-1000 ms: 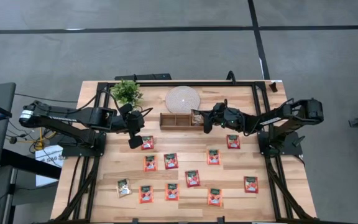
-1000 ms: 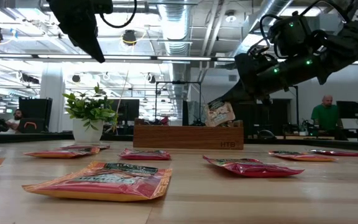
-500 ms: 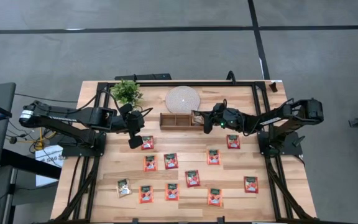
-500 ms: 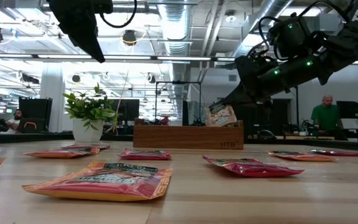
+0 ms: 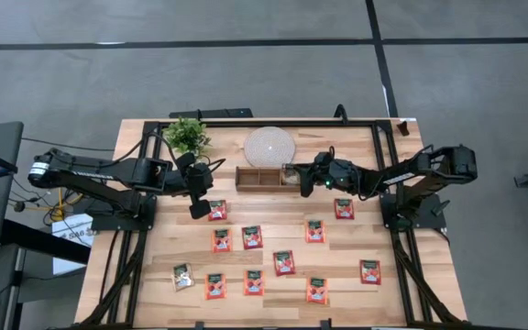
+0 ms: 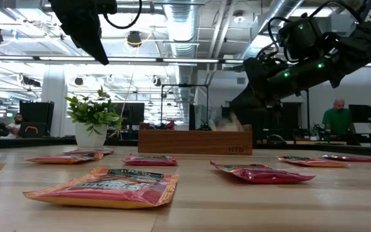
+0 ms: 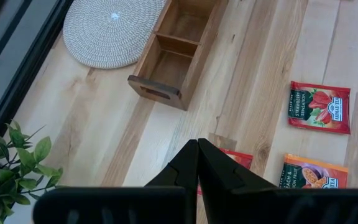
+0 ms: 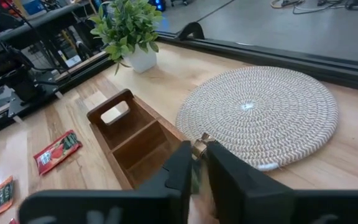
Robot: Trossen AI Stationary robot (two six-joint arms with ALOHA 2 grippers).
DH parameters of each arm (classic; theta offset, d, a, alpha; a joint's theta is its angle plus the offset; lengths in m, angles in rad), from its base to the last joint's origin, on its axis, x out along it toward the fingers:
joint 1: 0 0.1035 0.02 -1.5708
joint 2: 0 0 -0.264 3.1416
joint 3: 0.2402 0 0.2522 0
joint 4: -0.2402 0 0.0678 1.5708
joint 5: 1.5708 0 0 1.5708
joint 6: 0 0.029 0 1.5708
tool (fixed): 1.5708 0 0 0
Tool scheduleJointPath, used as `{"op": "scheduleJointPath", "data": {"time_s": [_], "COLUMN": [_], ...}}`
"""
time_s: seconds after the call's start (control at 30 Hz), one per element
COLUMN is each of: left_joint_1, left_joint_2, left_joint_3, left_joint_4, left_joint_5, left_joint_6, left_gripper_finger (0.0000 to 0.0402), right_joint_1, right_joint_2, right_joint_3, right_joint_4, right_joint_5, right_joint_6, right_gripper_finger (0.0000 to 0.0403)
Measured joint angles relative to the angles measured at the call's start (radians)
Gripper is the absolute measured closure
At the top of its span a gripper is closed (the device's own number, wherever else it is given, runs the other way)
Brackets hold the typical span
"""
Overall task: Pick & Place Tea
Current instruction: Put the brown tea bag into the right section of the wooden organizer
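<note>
A pale beige tea sachet (image 5: 289, 171) stands on edge in the right-hand compartment of the brown wooden tray (image 5: 259, 177). It shows blurred just above the tray's rim in the low view (image 6: 227, 122). My right gripper (image 8: 199, 155) hangs over that compartment, slightly open, with the sachet's top edge (image 8: 199, 145) close by its fingers. My left gripper (image 7: 197, 144) is shut and holds nothing. It hovers high over the table left of the tray (image 5: 200, 206). Several red-orange sachets (image 5: 252, 236) and one beige sachet (image 5: 183, 276) lie flat on the table. My right gripper's fingers (image 8: 179, 162) are close by the sachet's top edge, slanting down from the table's right side. I cannot tell whether they touch it. The sachet's lower part is inside the tray's right-hand compartment.
A round woven white mat (image 5: 269, 145) lies just behind the tray. A potted plant (image 5: 187, 136) stands at the far left. The tray's two other compartments (image 8: 129, 134) show bare wood. People and desks show in the room beyond the table (image 6: 337, 116).
The beige sachet has sunk from above the tray's rim down into the right-hand compartment and shows blurred in the low view. Both arms have kept their places.
</note>
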Motion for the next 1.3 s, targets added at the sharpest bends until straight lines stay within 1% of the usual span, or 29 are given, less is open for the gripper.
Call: {"op": "scheduleJointPath", "data": {"time_s": [0.13, 0.3, 0.4, 0.5, 0.6, 0.73, 0.87, 0.97, 1.07, 1.17, 1.3], "left_joint_1": [0.0, 0.0, 0.0, 0.0, 0.0, 0.0, -0.001, -0.017, -0.05, -0.093, -0.167], "left_joint_2": [0.0, 0.0, 0.0, 0.0, 0.0, 0.0, 0.0, 0.0, 0.0, 0.0, 0.0], "left_joint_3": [0.0, 0.0, 0.0, 0.0, 0.0, 0.001, 0.001, 0.001, 0.001, 0.001, 0.001], "left_joint_4": [0.0, 0.0, 0.0, 0.0, -0.001, -0.037, -0.136, -0.223, -0.276, -0.296, -0.301], "left_joint_5": [0.0, 0.0, 0.001, 0.038, 0.12, 0.225, 0.293, 0.309, 0.317, 0.336, 0.336], "left_joint_6": [0.0, 0.0, 0.0, -0.001, -0.017, -0.092, -0.193, -0.276, -0.343, -0.396, -0.476], "left_gripper_finger": [0.0401, 0.0401, 0.0401, 0.0401, 0.0401, 0.0401, 0.0401, 0.0401, 0.0401, 0.0401, 0.0401], "right_joint_1": [0.0, 0.0, 0.002, 0.015, 0.039, 0.076, 0.117, 0.153, 0.186, 0.208, 0.219], "right_joint_2": [0.0, 0.0, -0.002, -0.032, -0.09, -0.194, -0.305, -0.38, -0.442, -0.482, -0.519], "right_joint_3": [0.0, 0.0, 0.0, 0.0, 0.0, 0.0, 0.0, 0.0, 0.0, 0.0, 0.0], "right_joint_4": [0.0, 0.001, 0.035, 0.08, 0.072, -0.03, -0.179, -0.259, -0.313, -0.346, -0.399], "right_joint_5": [0.001, 0.002, -0.001, -0.041, -0.093, -0.105, -0.104, -0.105, -0.104, -0.104, -0.105], "right_joint_6": [0.0, 0.0, -0.001, -0.007, -0.042, -0.062, -0.061, -0.054, -0.053, -0.054, -0.053], "right_gripper_finger": [0.0332, 0.0332, 0.0332, 0.0332, 0.0332, 0.0332, 0.0332, 0.0332, 0.0332, 0.0332, 0.0332]}}
